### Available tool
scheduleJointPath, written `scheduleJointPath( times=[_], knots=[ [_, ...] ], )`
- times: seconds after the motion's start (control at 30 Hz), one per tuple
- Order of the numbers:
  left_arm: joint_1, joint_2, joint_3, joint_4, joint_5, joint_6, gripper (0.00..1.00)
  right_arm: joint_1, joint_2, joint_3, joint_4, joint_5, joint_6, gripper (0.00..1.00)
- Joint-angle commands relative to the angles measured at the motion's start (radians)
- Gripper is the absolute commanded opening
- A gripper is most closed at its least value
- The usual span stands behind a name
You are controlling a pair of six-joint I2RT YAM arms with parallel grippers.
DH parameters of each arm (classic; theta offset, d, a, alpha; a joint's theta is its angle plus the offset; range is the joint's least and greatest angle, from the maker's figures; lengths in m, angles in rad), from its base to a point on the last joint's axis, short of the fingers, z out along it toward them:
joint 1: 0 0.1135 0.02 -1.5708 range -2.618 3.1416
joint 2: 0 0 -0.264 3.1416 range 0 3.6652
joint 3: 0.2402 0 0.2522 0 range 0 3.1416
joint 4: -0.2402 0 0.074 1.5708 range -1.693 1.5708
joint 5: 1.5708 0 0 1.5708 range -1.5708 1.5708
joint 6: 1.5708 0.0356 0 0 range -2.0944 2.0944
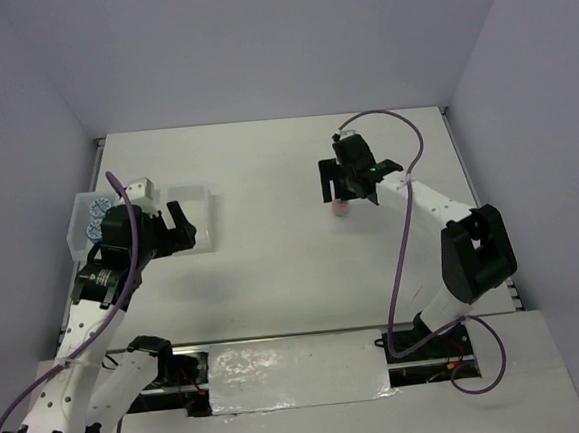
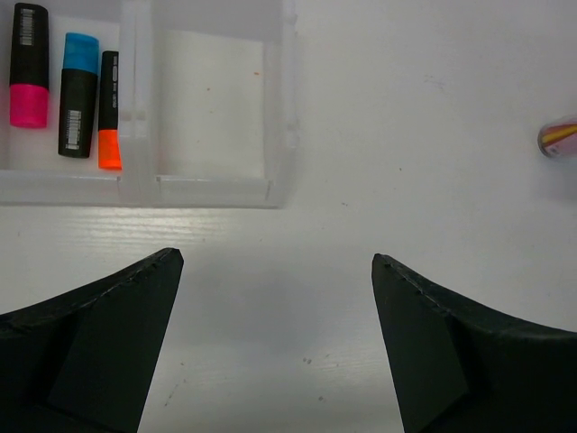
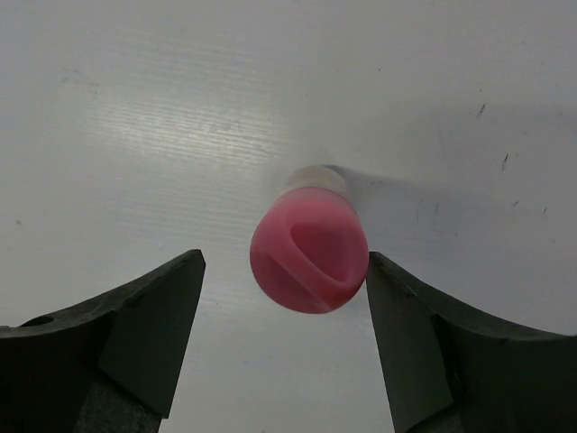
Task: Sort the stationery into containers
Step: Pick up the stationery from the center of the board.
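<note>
Since the pink-capped tube stands on end at centre frame of the right wrist view, the right gripper straddles its cap. Jaws aren't clamped yet, w/ a gap showing on the left. Looks light, stiff, glossy round plastic, so prob. slippery & easy to tip. I'd pinch square across the cap. Left gripper hangs spread wide, holding nothing, before the translucent ribbed tray; markers lie upper left.

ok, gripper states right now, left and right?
Left gripper: open, holding nothing.
Right gripper: open, jaws either side of the pink-capped tube, not clamped on it.
</note>
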Motion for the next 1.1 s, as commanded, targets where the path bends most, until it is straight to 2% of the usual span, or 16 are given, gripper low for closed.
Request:
scheduleJointPath(
  times=[0.0, 0.1, 0.13, 0.27, 0.4, 0.47, 0.57, 0.6, 0.7, 0.73, 0.77, 0.8, 0.9, 1.07],
  knots=[
    [-0.009, -0.007, 0.015, 0.035, 0.019, 0.016, 0.99, -0.003, 0.043, 0.042, 0.023, 0.031, -0.019, 0.79],
    [-0.011, 0.001, 0.015, 0.035, 0.022, 0.018, 0.99, -0.001, 0.057, 0.02, 0.057, 0.017, -0.014, 0.64],
    [-0.011, 0.002, 0.017, 0.035, 0.023, 0.018, 0.99, -0.003, 0.057, 0.015, 0.066, 0.016, -0.014, 0.62],
    [-0.014, 0.007, 0.015, 0.038, 0.032, 0.019, 0.99, -0.004, 0.073, 0.021, 0.078, 0.052, -0.017, 0.62],
    [-0.025, 0.016, 0.015, 0.037, 0.032, 0.018, 1.0, -0.004, 0.103, 0.042, 0.072, 0.1, -0.019, 0.69],
    [-0.029, 0.019, 0.013, 0.038, 0.029, 0.016, 0.99, -0.006, 0.122, 0.053, 0.074, 0.097, -0.022, 0.69],
    [-0.035, 0.022, 0.013, 0.035, 0.025, 0.016, 0.99, -0.006, 0.125, 0.046, 0.086, 0.088, -0.017, 0.6],
    [-0.037, 0.024, 0.015, 0.035, 0.025, 0.014, 0.99, -0.004, 0.102, 0.02, 0.121, 0.085, -0.017, 0.53],
    [-0.043, 0.031, 0.015, 0.037, 0.029, 0.016, 0.99, -0.004, 0.047, -0.022, 0.179, 0.065, -0.02, 0.41],
    [-0.045, 0.033, 0.013, 0.037, 0.029, 0.016, 0.99, -0.004, 0.037, -0.028, 0.19, 0.054, -0.026, 0.34],
    [-0.046, 0.038, 0.013, 0.037, 0.032, 0.016, 0.99, -0.004, 0.028, -0.03, 0.194, 0.04, -0.038, 0.15],
    [-0.048, 0.039, 0.015, 0.037, 0.034, 0.019, 0.99, -0.004, 0.014, -0.034, 0.2, 0.037, -0.041, 0.13],
    [-0.06, 0.038, 0.007, 0.055, 0.071, 0.034, 0.99, -0.003, -0.027, -0.039, 0.178, 0.005, -0.032, 0.13],
    [-0.075, 0.048, -0.01, 0.142, 0.319, 0.088, 0.99, -0.004, -0.151, -0.042, 0.076, -0.306, 0.001, 0.16]
  ],
)
